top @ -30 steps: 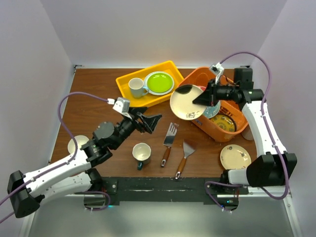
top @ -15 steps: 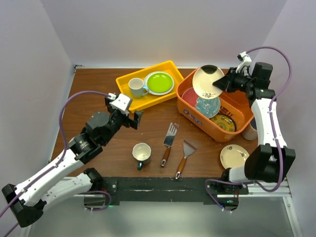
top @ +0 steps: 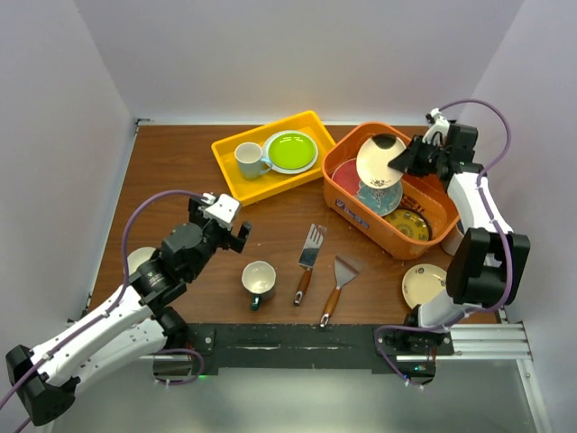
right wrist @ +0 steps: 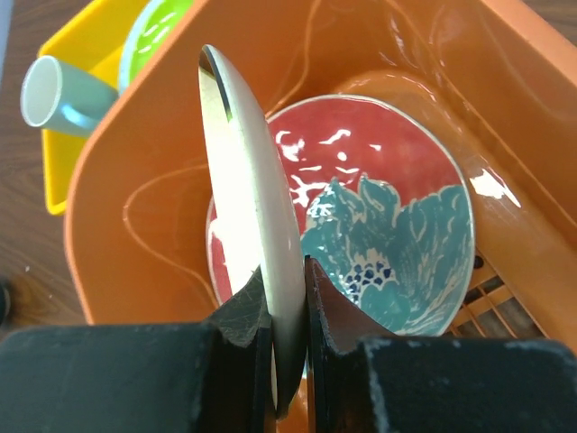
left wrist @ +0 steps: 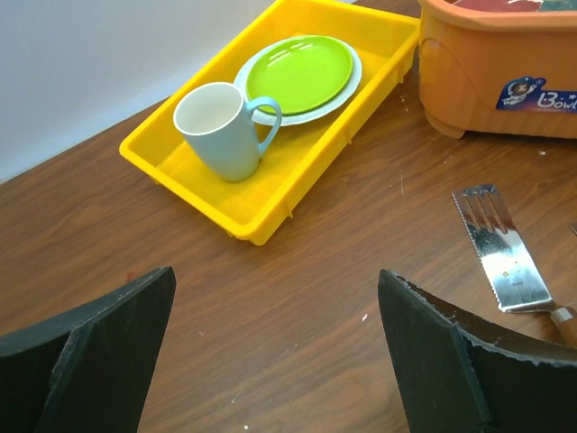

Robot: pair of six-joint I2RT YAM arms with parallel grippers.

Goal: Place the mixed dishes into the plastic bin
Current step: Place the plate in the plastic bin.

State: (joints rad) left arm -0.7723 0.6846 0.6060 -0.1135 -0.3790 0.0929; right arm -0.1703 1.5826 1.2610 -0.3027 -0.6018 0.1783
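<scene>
My right gripper [top: 403,161] [right wrist: 284,271] is shut on the edge of a cream plate [top: 379,161] [right wrist: 248,180], held on edge inside the orange plastic bin [top: 361,216] [right wrist: 135,207]. Under it lie a red plate with a teal flower [right wrist: 379,225] and a yellow patterned plate [top: 410,224]. My left gripper [top: 233,233] [left wrist: 277,275] hangs open over bare table, holding nothing. A dark-teal mug [top: 259,281] stands in front of it. Another cream plate [top: 429,286] lies front right. A lime green plate [top: 290,151] [left wrist: 300,72] rests in the tray. A small white bowl [top: 140,262] peeks out beside my left arm.
The yellow tray [top: 261,127] [left wrist: 270,216] at the back also holds a white mug with a pale-blue handle [top: 249,160] [left wrist: 221,126]. Two wooden-handled spatulas [top: 309,253] [top: 340,280] lie mid-table between the mug and the bin.
My right gripper carried the cream plate from over the bin's left rim down into the bin. My left arm drew back toward the near left and its jaws opened fully.
</scene>
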